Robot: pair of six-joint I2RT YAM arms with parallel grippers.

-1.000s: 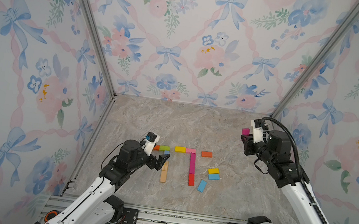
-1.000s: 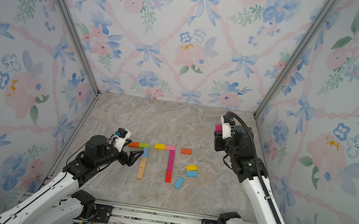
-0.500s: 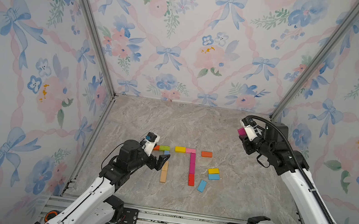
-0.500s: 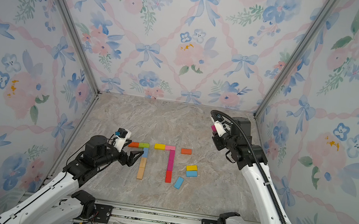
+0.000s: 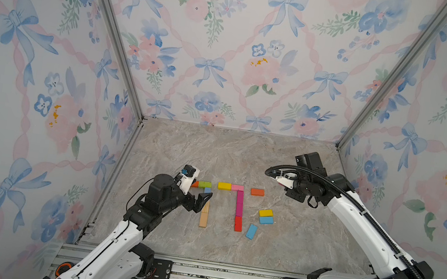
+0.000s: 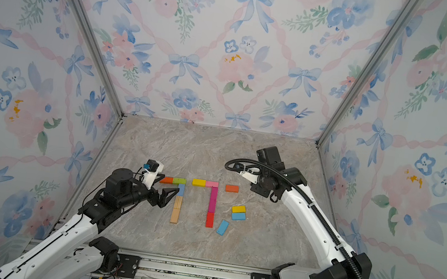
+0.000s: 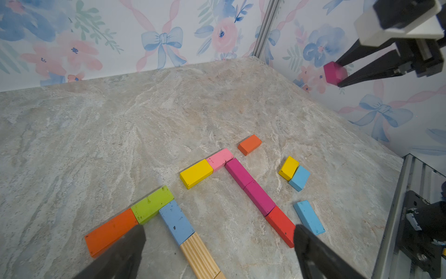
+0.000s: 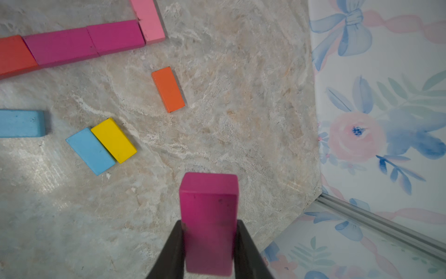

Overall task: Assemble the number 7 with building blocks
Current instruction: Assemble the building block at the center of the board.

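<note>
My right jaws grip a magenta block (image 8: 208,217) lengthwise, near the lone orange block (image 8: 168,89); my left jaws hang open.

Floral bow-patterned walls (image 5: 227,57) enclose a marbled stone floor (image 5: 214,151).

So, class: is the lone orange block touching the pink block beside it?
Apart. The left wrist view shows bare marble between the lone orange block and the pink block.

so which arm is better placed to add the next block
Right, likely: the right tool holds a magenta block above the table near the lone orange block. The left tool is open and empty.
</note>
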